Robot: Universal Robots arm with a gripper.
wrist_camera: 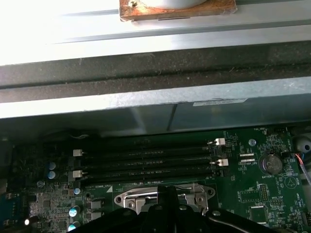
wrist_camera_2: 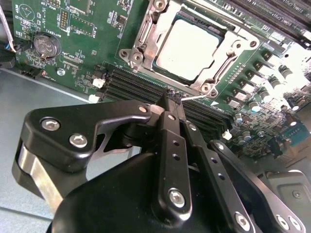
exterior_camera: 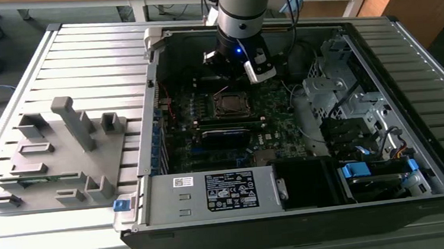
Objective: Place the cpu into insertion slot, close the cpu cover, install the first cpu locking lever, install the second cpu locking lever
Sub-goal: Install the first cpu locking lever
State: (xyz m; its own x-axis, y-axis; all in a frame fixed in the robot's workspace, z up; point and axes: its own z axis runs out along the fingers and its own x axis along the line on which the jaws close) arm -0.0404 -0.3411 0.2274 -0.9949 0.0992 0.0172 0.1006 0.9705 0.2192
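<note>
Starting at the exterior view's left, a grey fixture (exterior_camera: pixel 58 155) with upright pegs and blocks sits on the slatted metal surface (exterior_camera: pixel 81 46). Just beside it lies an open computer case (exterior_camera: pixel 152 165), with a grey box bearing a white label (exterior_camera: pixel 231 189) at its near edge.

Near the middle of the dark circuit board is the insertion slot (exterior_camera: pixel 231 103), a small square socket with shiny metal edges. The claw (exterior_camera: pixel 233 81) hangs above the board, close to the slot's far side. Metal drive cages (exterior_camera: pixel 356 114) fill the case towards the exterior view's right.

In the second wrist view a round coin battery (wrist_camera_2: pixel 43 44) sits on the green board, and beyond it the cpu (wrist_camera_2: pixel 187 43) rests in the slot. It is a flat square with a pale, dull grey metallic top and a thin dark rim. The cpu cover (wrist_camera_2: pixel 147 39) lies flat around it — a silvery frame whose square cut-out leaves the chip's top bare, with screw heads at its corners.

The claw (wrist_camera_2: pixel 170 101) is clenched, its black fingers (wrist_camera_2: pixel 167 145) meeting at the tips with nothing visible between them — it is apart from the cpu, over the long black memory slots (wrist_camera_2: pixel 131 85).

In the first wrist view the claw's tips (wrist_camera: pixel 167 190) stand in front of the silvery frame (wrist_camera: pixel 133 198), with the memory slots (wrist_camera: pixel 146 162) beyond.
</note>
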